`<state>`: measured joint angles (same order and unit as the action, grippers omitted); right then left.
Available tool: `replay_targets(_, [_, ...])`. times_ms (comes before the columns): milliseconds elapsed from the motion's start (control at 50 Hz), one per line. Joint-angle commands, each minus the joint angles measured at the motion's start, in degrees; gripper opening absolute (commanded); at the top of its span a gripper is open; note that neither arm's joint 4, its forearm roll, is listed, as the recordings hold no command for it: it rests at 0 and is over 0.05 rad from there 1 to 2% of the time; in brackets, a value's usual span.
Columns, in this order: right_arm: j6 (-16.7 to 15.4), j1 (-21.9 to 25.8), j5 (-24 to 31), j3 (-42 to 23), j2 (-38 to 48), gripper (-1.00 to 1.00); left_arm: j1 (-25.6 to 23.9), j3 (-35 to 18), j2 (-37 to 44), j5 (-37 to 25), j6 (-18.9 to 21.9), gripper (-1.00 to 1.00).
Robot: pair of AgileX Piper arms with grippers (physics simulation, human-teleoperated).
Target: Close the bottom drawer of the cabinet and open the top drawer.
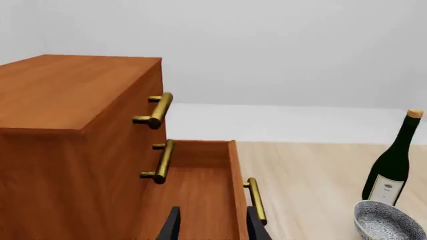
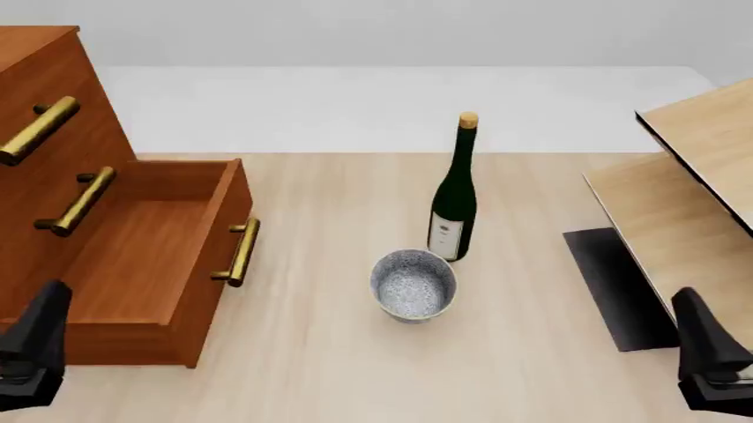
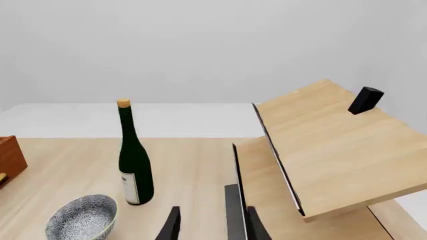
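Cabinet (image 2: pixel 48 132): left edge of front frame. Bottom drawer (image 2: pixel 153 264) pulled out, lower left; top drawer (image 2: pixel 35 123) shut, upper left. Left gripper (image 2: pixel 33 352), right gripper (image 3: pixel 212 225): fingers parted, empty. Wine bottle (image 2: pixel 454 198), bowl (image 2: pixel 413 284) mid-frame. Advice: press drawer front squarely beside brass handle (image 2: pixel 242 253).

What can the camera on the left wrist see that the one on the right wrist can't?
Only the left wrist view shows the cabinet in full: the shut top drawer with its brass handle, and the bottom drawer pulled out and empty, with the left gripper open above it. Only the right wrist view shows the pale wood panels, a small black block on the upper one, and the open right gripper. Both show the wine bottle, the patterned bowl and the table.
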<state>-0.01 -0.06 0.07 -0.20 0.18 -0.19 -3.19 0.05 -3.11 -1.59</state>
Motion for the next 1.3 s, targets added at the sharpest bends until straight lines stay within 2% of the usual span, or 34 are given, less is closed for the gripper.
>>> replay_targets(20, [0.0, 0.1, -0.6, 0.1, 0.6, 1.00, 0.1, 3.0, 0.1, 2.8, 1.8, 1.00])
replay_targets(260, [-0.5, 0.3, -0.9, 0.1, 1.0, 1.00, 0.0, 2.9, 0.7, 3.1, 1.1, 1.00])
replay_targets(300, [-0.5, 0.2, -0.9, 0.1, 0.9, 1.00, 1.3, 2.4, 0.8, 2.6, -0.3, 1.00])
replay_targets(340, [-0.5, 0.2, -0.9, 0.1, 0.9, 1.00, 0.3, 1.8, 1.2, 2.5, 1.1, 1.00])
replay_targets(400, [-0.5, 0.1, -0.9, 0.1, 0.9, 1.00, -0.1, 0.8, 1.6, 1.8, 1.0, 1.00])
replay_targets(500, [-0.4, -0.2, -1.4, 0.1, 1.4, 1.00, -2.2, -3.7, 3.8, 0.0, 0.9, 1.00])
replay_targets(600, [-0.3, -0.1, -1.5, 0.2, 1.4, 1.00, -2.0, -9.6, 15.1, 2.3, 3.2, 1.00])
replay_targets(620, [-0.3, -0.1, -1.5, 0.1, 1.4, 1.00, -2.6, -11.1, 15.4, 1.8, 2.0, 1.00])
replay_targets(660, [-0.3, -0.1, -1.5, 0.1, 1.4, 1.00, -3.2, -13.2, 18.5, 1.8, 3.0, 1.00])
replay_targets(800, [-0.2, -0.2, -1.5, 0.1, 1.5, 1.00, -5.1, -18.9, 24.5, 0.2, 2.3, 1.00])
replay_targets(840, [-0.1, -0.2, -1.5, 0.1, 1.5, 1.00, -4.3, -20.6, 27.7, -0.6, 1.6, 1.00])
replay_targets(880, [-0.1, -0.2, -1.6, 0.1, 1.6, 1.00, -5.7, -22.6, 28.9, -1.8, -0.6, 1.00])
replay_targets(920, [-0.1, -0.2, -1.7, 0.1, 1.7, 1.00, -5.4, -23.7, 30.0, -2.3, 1.3, 1.00])
replay_targets(1000, [-0.1, -0.3, -1.7, 0.1, 1.7, 1.00, -7.3, -27.4, 33.8, -4.8, -2.6, 1.00])
replay_targets(1060, [0.1, -0.3, -1.5, 0.1, 1.4, 1.00, -7.5, -29.0, 34.5, -6.4, -2.6, 1.00])
replay_targets(1080, [0.1, -0.3, -1.4, 0.1, 1.3, 1.00, -5.6, -29.5, 35.5, -7.2, -0.9, 1.00])
replay_targets(1120, [0.2, -0.3, -1.3, 0.1, 1.2, 1.00, -7.5, -30.2, 37.0, -8.3, -3.1, 1.00])
replay_targets(1200, [0.2, -0.3, -1.2, 0.1, 1.2, 1.00, -10.0, -31.2, 38.6, -10.1, -2.8, 1.00])
replay_targets(1300, [0.2, -0.3, -1.0, 0.1, 1.0, 1.00, -12.5, -33.1, 41.2, -12.1, -5.9, 1.00])
